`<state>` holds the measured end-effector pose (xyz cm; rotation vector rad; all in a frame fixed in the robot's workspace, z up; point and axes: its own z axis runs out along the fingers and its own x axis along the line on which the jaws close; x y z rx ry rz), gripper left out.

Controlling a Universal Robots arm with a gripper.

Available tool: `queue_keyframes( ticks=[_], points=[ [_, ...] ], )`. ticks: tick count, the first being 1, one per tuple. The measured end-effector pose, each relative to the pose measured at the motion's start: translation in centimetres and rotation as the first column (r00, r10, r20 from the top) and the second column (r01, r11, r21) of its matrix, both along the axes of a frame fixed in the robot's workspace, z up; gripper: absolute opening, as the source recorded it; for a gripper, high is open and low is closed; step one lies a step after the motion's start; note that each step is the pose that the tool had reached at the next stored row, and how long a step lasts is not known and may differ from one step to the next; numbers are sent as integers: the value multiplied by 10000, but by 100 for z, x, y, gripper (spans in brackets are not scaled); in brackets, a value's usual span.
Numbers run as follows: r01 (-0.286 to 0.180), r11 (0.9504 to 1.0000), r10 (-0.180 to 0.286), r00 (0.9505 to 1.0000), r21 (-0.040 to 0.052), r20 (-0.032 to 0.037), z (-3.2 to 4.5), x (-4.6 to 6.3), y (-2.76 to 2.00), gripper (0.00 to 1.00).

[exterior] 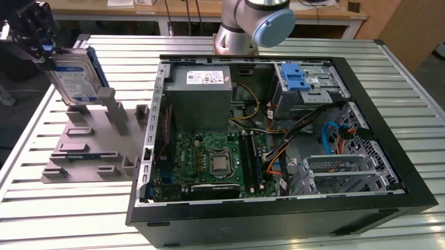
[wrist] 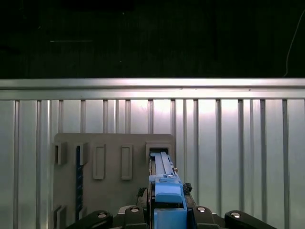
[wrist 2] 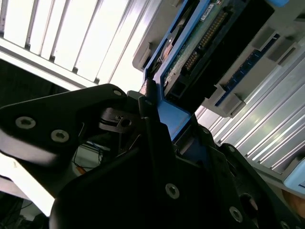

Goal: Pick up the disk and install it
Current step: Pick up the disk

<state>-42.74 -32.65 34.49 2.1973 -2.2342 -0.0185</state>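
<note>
The disk (exterior: 72, 77) is a silver-grey drive with a white-and-blue label and blue carrier rails. It hangs tilted on edge above the grey fixture plate (exterior: 83, 151) at the exterior view's left. My gripper (exterior: 46, 48) is shut on its upper end, above and left of the open computer case (exterior: 389, 156). The second wrist view shows the disk's circuit-board underside (wrist 2: 198, 45) and a blue rail (wrist 2: 174, 119) between my dark fingers (wrist 2: 152, 138). In the first wrist view the disk's blue edge (wrist: 167, 195) points toward the fixture plate (wrist: 109, 143) below.
The case lies open on a slatted metal table (exterior: 403, 67). Inside are a grey power-supply box (exterior: 201, 96), a motherboard (exterior: 208, 161) and a blue-latched drive cage (exterior: 303, 78). Upright posts (exterior: 111, 107) stand on the fixture plate. The arm's base (exterior: 243, 28) rises behind the case.
</note>
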Motion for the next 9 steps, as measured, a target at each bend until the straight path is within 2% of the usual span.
queue_keyframes(
  ticks=[9],
  points=[
    [0,10000,0,10000,4,1,101,0,0,36]
  ],
)
